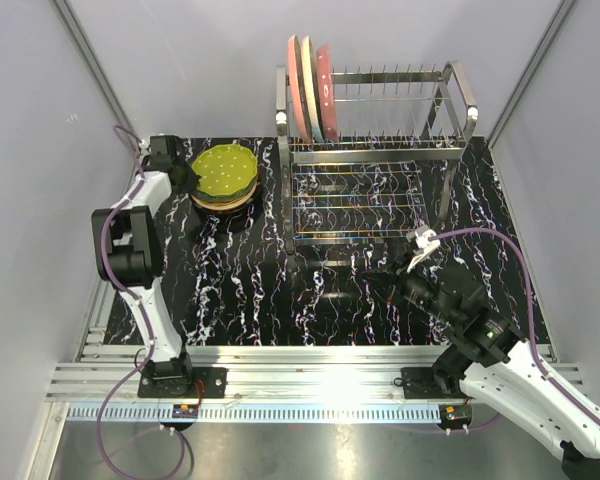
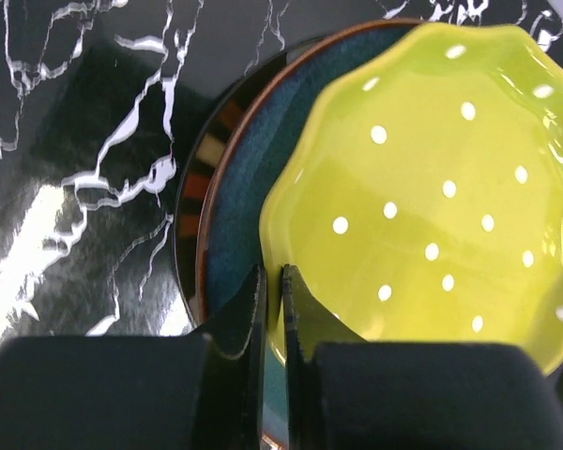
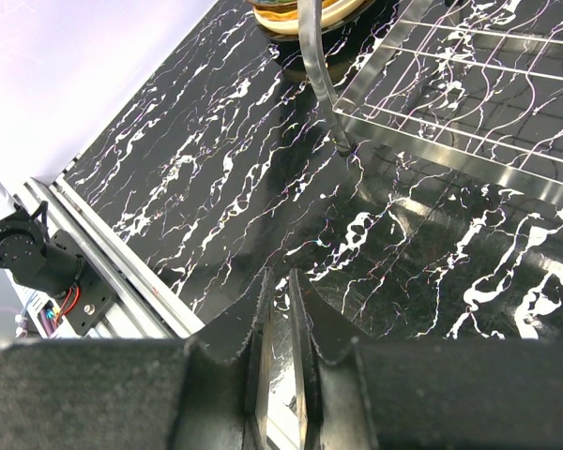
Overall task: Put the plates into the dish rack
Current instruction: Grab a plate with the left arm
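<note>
My left hand (image 2: 272, 277) sits low at the near rim of a stack of plates. My two dark fingers (image 2: 298, 314) are drawn together to a thin slit, and the wavy edge of the green plate (image 2: 432, 197) runs right into that slit, one finger over it, the other outside. The green plate is glossy lime with white dots and lies on top. Under it a teal plate (image 2: 239, 216) with a brown rim shows to the left, and beneath that a black-rimmed plate (image 2: 192, 202) with orange bars. The bench (image 2: 75, 141) is black, veined white.
</note>
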You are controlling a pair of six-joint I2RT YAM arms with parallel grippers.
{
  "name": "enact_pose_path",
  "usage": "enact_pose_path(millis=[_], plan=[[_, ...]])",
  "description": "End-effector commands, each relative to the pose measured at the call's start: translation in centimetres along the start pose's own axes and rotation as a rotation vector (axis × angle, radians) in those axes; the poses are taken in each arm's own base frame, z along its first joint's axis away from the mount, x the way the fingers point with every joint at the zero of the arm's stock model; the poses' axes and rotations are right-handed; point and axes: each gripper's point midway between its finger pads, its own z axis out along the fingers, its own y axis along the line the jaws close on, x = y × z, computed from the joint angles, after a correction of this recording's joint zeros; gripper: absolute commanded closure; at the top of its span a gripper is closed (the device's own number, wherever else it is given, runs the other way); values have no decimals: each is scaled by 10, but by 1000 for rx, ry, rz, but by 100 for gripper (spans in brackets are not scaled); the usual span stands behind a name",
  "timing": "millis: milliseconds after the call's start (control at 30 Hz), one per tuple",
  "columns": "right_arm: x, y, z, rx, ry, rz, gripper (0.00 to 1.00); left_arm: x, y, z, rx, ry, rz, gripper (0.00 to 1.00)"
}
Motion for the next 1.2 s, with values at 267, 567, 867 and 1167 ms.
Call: enact_pose_path(millis=[267,567,867,1167], plan=[[-15,9,-5,-19,-33,-11,75,4,-2,-54,34,-41,-25,100],[-15,25,1,-80,-10,-10,69,-6,-10,-96,52,-73,0,100],[-8,72,23,-191,46,-81,40,0,-4,-147,58,-124,-11,100],[12,134,56,-225,104,-252,21,1,-6,-208,121,-214,-11,100]])
